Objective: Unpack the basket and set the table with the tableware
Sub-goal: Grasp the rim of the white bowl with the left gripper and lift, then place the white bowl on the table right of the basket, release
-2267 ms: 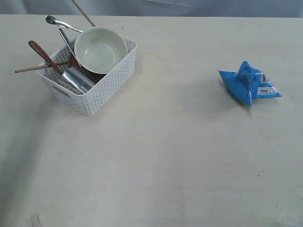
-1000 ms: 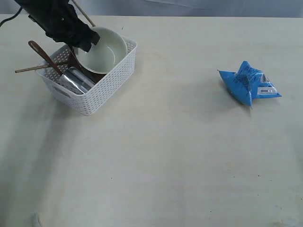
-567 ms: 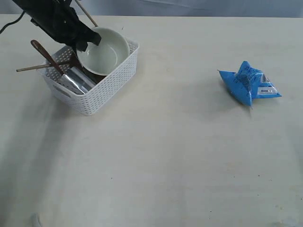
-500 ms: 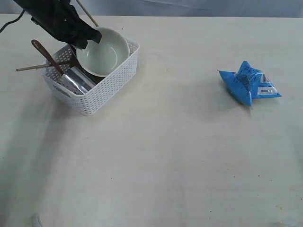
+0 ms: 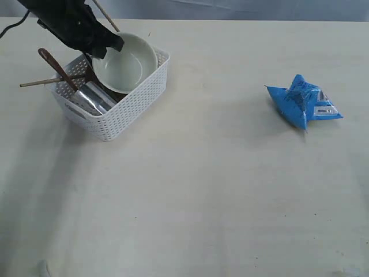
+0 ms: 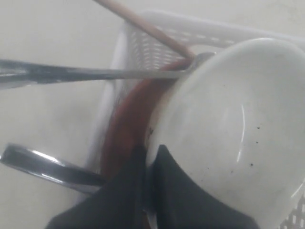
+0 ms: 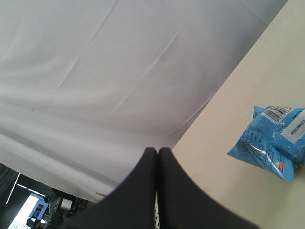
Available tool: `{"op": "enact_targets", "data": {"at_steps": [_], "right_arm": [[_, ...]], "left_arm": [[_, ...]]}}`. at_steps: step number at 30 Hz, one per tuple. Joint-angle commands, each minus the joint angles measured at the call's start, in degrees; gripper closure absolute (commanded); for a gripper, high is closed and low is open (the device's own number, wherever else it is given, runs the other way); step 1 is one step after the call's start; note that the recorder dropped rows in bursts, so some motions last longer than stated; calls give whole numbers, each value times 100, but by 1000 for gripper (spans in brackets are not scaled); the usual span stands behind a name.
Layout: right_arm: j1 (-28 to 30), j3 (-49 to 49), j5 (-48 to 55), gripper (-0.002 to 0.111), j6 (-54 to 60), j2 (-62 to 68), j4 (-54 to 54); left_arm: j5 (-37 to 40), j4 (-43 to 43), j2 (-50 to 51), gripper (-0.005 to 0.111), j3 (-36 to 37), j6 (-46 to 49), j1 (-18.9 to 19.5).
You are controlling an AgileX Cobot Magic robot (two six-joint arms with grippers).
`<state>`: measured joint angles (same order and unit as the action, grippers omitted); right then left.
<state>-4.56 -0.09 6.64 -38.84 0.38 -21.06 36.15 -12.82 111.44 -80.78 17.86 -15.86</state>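
Note:
The white perforated basket (image 5: 130, 104) stands at the table's (image 5: 202, 190) far left. Tilted inside it is the off-white bowl (image 5: 124, 62), and my left gripper (image 5: 109, 47) is shut on its rim (image 6: 153, 145), one finger inside and one outside. The brown plate (image 6: 126, 121) lies under the bowl. A steel cup (image 5: 92, 99), the reddish-brown spoon (image 5: 56, 68) and chopsticks (image 5: 43, 82) rest in the basket. Steel cutlery handles (image 6: 86, 74) poke over its edge. My right gripper (image 7: 157, 151) is shut and holds nothing; the exterior view does not show it.
A crinkly blue snack packet (image 5: 304, 104) lies at the table's right side, also in the right wrist view (image 7: 274, 143). A grey cloth backdrop (image 7: 95, 71) hangs behind the table.
My left arm came in over the basket's far corner and shut on the bowl's rim. The bowl and basket shifted slightly right; in the last half second nothing moved.

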Motion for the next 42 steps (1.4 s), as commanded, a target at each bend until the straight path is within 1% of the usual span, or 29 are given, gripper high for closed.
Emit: {"op": "enact_targets", "data": {"at_steps": [1, 10, 18, 28, 42], "right_arm": [[32, 9, 7, 109, 79, -38, 41], [32, 9, 7, 109, 79, -38, 41], [32, 9, 7, 109, 79, -38, 41], [32, 9, 7, 109, 79, -38, 41], [32, 9, 18, 109, 78, -38, 41]], "left_arm": [[110, 13, -100, 107, 8, 3, -1], [294, 13, -204, 107, -173, 3, -1], [512, 13, -213, 107, -556, 3, -1], [604, 13, -266, 107, -572, 3, -1], [459, -15, -655, 107, -600, 3, -1]]}}
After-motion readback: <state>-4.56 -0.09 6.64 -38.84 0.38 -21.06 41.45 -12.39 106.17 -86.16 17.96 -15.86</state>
